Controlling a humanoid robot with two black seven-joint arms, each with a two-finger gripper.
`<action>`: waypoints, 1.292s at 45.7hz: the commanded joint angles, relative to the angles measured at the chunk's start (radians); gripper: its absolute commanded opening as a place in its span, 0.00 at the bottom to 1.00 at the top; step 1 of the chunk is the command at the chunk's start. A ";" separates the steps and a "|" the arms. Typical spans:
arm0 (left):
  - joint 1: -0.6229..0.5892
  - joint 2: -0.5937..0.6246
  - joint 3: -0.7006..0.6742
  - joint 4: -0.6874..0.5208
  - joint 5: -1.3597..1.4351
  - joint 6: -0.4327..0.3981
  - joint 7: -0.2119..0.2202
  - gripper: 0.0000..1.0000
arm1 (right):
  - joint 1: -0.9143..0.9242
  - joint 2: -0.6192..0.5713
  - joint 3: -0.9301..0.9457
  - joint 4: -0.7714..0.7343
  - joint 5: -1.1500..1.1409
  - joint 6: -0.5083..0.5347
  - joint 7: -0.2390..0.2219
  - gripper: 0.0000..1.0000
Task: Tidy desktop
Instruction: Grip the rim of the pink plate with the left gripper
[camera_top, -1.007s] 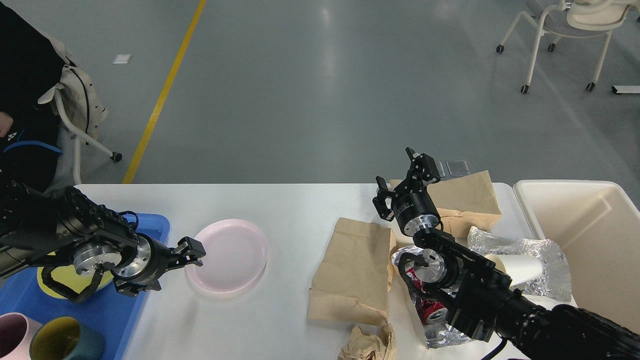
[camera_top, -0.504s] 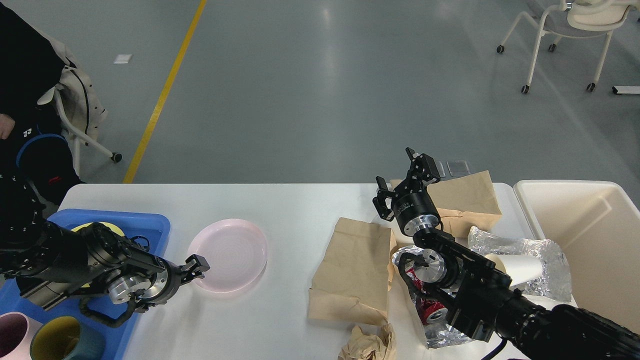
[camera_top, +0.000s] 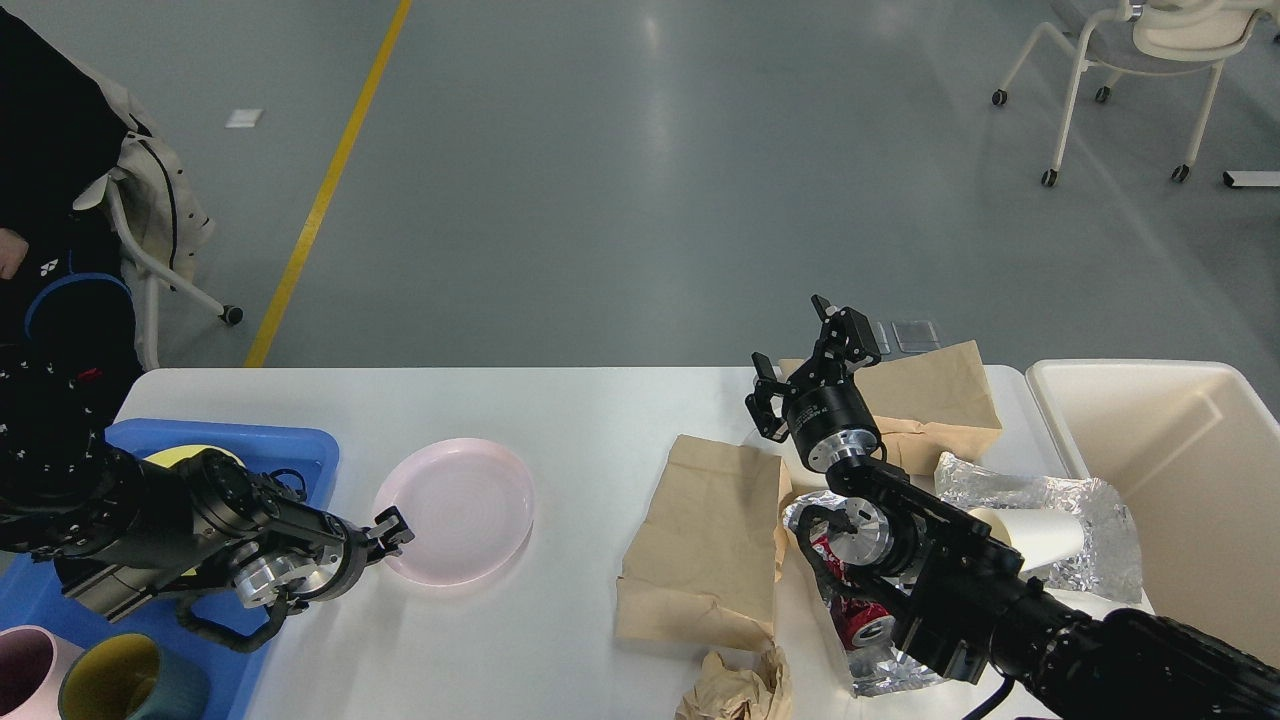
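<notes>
The white desktop (camera_top: 590, 420) carries a pink plate (camera_top: 455, 510) left of centre. My left gripper (camera_top: 388, 535) sits low at the plate's front-left rim, one fingertip (camera_top: 393, 522) touching or nearly touching the edge. Its jaws are seen end-on and dark, so their state is unclear. My right gripper (camera_top: 800, 345) is raised above the table's far right part, open and empty, over a flat brown paper bag (camera_top: 930, 395). A second brown bag (camera_top: 710, 530), crumpled foil (camera_top: 1060, 495), a white paper cup (camera_top: 1035, 535), a crushed red can (camera_top: 865, 625) and a brown paper wad (camera_top: 735, 690) lie around the right arm.
A blue tray (camera_top: 305, 450) at the left holds a yellow plate (camera_top: 185, 456), a pink mug (camera_top: 25, 670) and a dark mug with yellow inside (camera_top: 130, 685). A cream bin (camera_top: 1170, 450) stands beyond the right end. A person and a chair are at the far left.
My left arm has dropped lower; its gripper stays at the pink plate's left rim. The right arm has not moved.
</notes>
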 joint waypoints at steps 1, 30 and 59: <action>0.006 -0.015 0.000 0.008 0.002 0.000 0.002 0.65 | 0.000 0.000 0.000 0.000 0.000 0.000 0.000 1.00; 0.031 -0.032 -0.001 0.063 0.003 0.006 0.037 0.41 | 0.000 0.000 0.000 0.000 0.000 0.000 0.000 1.00; 0.051 -0.052 -0.017 0.072 0.011 0.062 0.037 0.19 | 0.000 0.000 0.000 0.000 0.000 0.000 0.000 1.00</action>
